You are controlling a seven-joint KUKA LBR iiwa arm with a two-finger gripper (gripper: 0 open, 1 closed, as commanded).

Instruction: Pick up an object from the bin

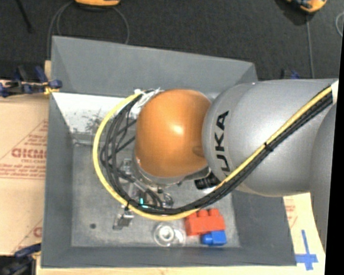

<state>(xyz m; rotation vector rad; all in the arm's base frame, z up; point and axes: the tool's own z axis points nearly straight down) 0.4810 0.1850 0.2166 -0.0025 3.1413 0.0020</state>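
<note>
I see the gripper [148, 201] low over the floor of the bin [60, 166], tucked under the arm's orange cover [169, 134] and cables [108, 158]. I cannot tell whether it is open or closed, or has hold of anything. Nearest to it a small grey metal piece [123, 219] lies just down-left. A clear ring [165, 234] and a red block [203, 220] touching a blue block [213, 238] sit by the near wall.

Overhead light glares off the orange cover [171, 131], leaving the bin floor [92, 213] beneath dim.
</note>
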